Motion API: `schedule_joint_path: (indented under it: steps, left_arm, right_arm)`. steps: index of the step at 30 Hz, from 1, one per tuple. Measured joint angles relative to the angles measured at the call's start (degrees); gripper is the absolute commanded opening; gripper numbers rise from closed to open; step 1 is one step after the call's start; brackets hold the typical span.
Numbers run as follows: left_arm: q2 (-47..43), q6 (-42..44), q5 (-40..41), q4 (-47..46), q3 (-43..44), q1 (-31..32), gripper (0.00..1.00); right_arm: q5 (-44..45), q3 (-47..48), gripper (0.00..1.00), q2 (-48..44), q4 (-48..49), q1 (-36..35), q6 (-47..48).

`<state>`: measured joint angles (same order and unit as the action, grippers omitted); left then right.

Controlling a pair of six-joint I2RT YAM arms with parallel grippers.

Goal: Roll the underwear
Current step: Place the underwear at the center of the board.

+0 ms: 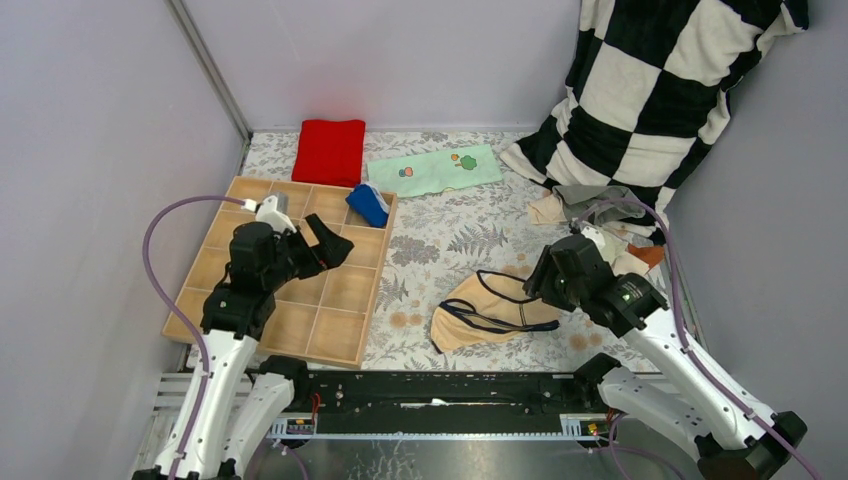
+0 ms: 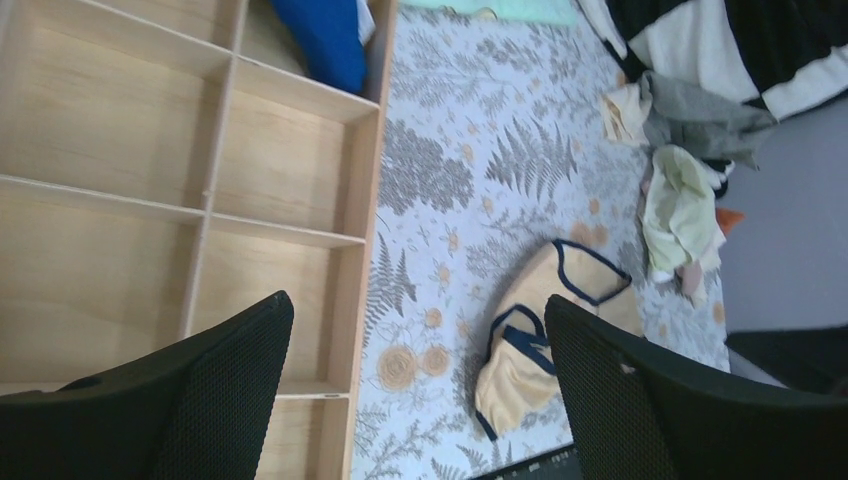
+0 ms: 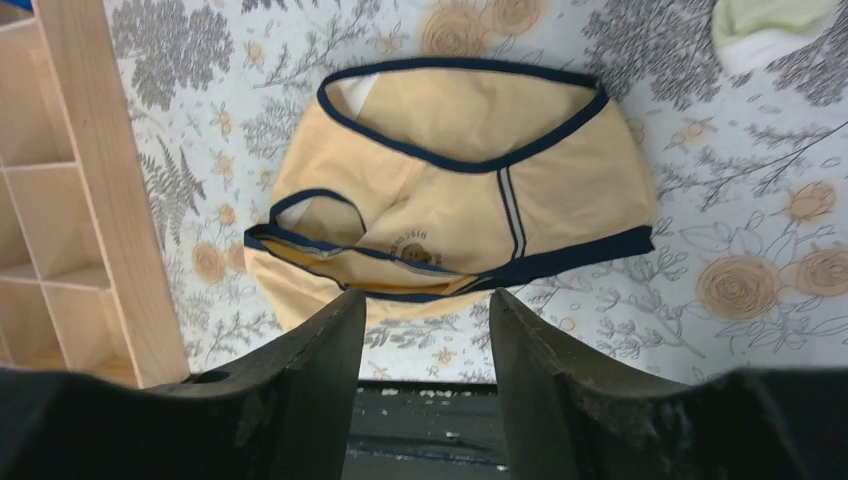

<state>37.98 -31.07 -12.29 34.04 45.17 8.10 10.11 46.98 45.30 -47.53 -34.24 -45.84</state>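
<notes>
Lying flat: one tan brief [image 1: 490,312]; one blue roll [image 1: 367,204] in tray [image 1: 338,337].

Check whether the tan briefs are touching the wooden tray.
Apart. The right wrist view shows bare flowered cloth between the tan briefs and the wooden tray.

White arms [image 1: 215,390], blk wrists [image 1: 255,258], purple cables [image 1: 147,250]
</notes>
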Motion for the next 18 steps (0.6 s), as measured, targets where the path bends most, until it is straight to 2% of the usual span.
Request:
schedule_joint_path:
  steps: [3,6,10,14,18]
  left_arm:
    - [1.3,-0.2,-3.3,-0.3,-0.1,0.6,0.99]
    - [1.0,-1.6,-3.8,-1.6,-0.7,4.0,0.99]
    - [2.0,-5.2,0.0,-4.9,-2.8,17.4,0.99]
    - [7.3,-9.4,6.5,-10.3,-5.6,32.2,0.99]
    - [14.7,-13.0,10.1,-15.0,-9.0,37.7,0.99]
  right_arm:
    - [2.5,0.6,0.63,1.5,0.2,0.0,0.0]
    - [4.2,3.2,0.64,5.3,0.2,0.0,1.4]
    - [3.5,4.3,0.65,10.1,2.1,0.0,3.7]
    - [1.9,3.0,0.65,10.8,3.7,0.0,3.3]
    - [1.3,-2.4,0.65,6.6,5.5,0.0,0.3]
